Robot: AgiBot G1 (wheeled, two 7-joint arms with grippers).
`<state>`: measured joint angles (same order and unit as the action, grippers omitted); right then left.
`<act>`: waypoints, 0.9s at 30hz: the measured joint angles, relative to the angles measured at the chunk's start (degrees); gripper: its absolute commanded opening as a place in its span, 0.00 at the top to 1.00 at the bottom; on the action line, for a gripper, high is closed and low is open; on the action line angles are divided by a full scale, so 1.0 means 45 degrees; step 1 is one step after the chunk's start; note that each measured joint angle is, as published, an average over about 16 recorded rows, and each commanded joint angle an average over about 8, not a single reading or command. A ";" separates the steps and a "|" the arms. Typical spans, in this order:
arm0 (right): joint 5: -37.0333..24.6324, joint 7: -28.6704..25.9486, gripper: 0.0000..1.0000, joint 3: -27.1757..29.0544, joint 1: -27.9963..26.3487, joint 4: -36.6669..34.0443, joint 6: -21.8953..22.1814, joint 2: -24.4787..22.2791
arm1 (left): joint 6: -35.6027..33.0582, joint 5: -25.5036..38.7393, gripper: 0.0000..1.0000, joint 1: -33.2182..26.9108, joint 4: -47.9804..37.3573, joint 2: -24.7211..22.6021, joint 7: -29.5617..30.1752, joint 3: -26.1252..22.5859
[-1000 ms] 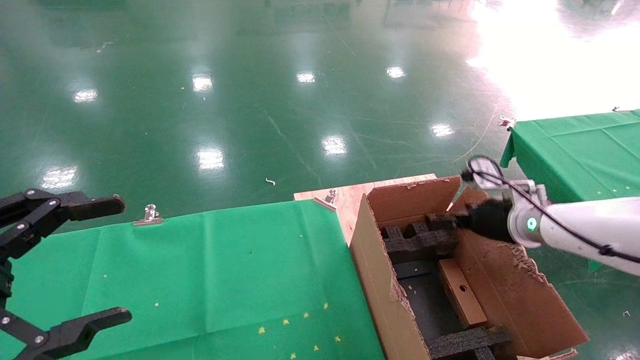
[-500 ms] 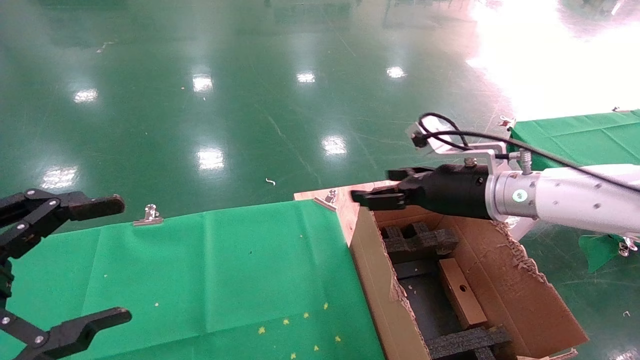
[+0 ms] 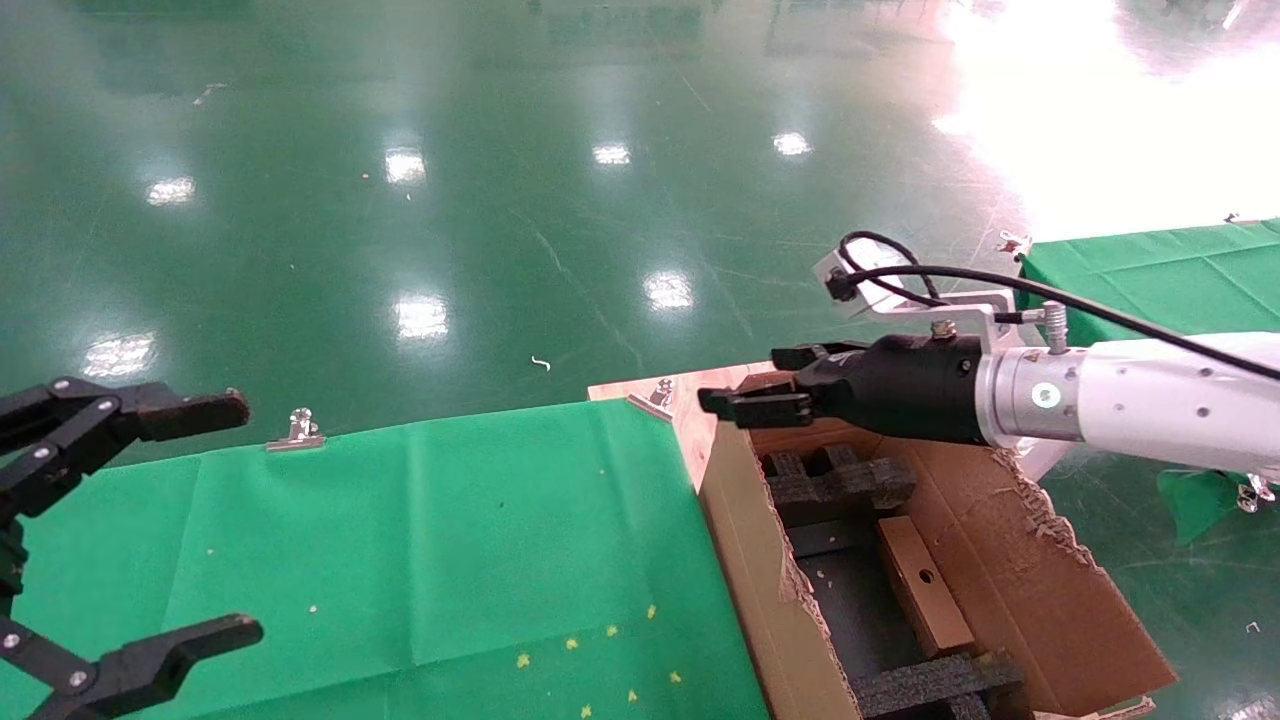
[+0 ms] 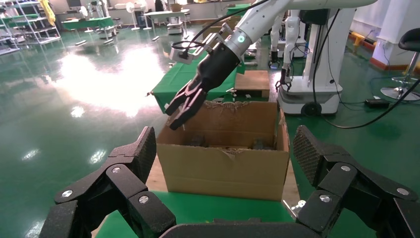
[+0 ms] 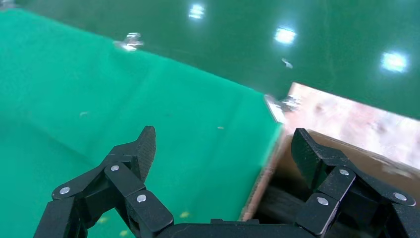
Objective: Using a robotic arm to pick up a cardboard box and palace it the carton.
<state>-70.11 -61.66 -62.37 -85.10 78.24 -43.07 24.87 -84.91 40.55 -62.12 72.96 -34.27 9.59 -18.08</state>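
The robotic arm (image 3: 1150, 410) reaches in from the right, its green ring light on. My right gripper (image 3: 765, 380) is open and empty, slanting down above the carton's far left corner; it also shows in the left wrist view (image 4: 182, 106) and in its own view (image 5: 224, 148). The cardboard box (image 3: 922, 585) lies flat inside the carton (image 3: 760, 570), between black foam blocks (image 3: 840, 485). The carton's outer wall faces the left wrist view (image 4: 223, 171). My left gripper (image 3: 240, 518) is open and empty, parked at the near left over the green table (image 4: 225, 158).
The green-clothed table (image 3: 420, 540) lies left of the carton, with binder clips (image 3: 297, 430) at its far edge. A wooden board (image 3: 700, 395) sticks out beside the carton. A second green table (image 3: 1160, 295) stands at the far right. Glossy green floor lies beyond.
My right gripper has risen out of the carton, tilted partway up and swung left to above the carton's far left corner. The cardboard box stays inside. The left arm has not moved.
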 measured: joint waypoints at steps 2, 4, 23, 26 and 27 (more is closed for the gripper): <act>0.0096 0.0227 0.00 0.0219 0.0121 -0.0028 -0.0195 0.0055 | 0.0000 0.0000 0.00 -0.0001 -0.0001 0.0000 0.0000 -0.0001; 0.0285 0.0540 0.00 0.0504 0.0261 -0.0052 -0.0459 0.0116 | 0.0000 0.0000 0.00 -0.0001 -0.0002 0.0000 -0.0001 -0.0001; 0.2353 0.4256 0.00 0.3883 0.1975 -0.0391 -0.3568 0.0854 | 0.0001 -0.0005 0.00 -0.0004 -0.0005 0.0002 -0.0005 -0.0009; 0.2686 0.4855 0.00 0.4427 0.2251 -0.0446 -0.4068 0.0973 | 0.0001 -0.0006 0.00 -0.0005 -0.0005 0.0003 -0.0006 -0.0011; 0.2798 0.5056 0.00 0.4610 0.2344 -0.0464 -0.4237 0.1013 | 0.0001 -0.0006 0.00 -0.0005 -0.0005 0.0003 -0.0006 -0.0011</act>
<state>-57.52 -38.91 -41.63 -74.55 76.15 -62.14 29.43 -84.90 40.52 -62.14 72.94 -34.26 9.56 -18.13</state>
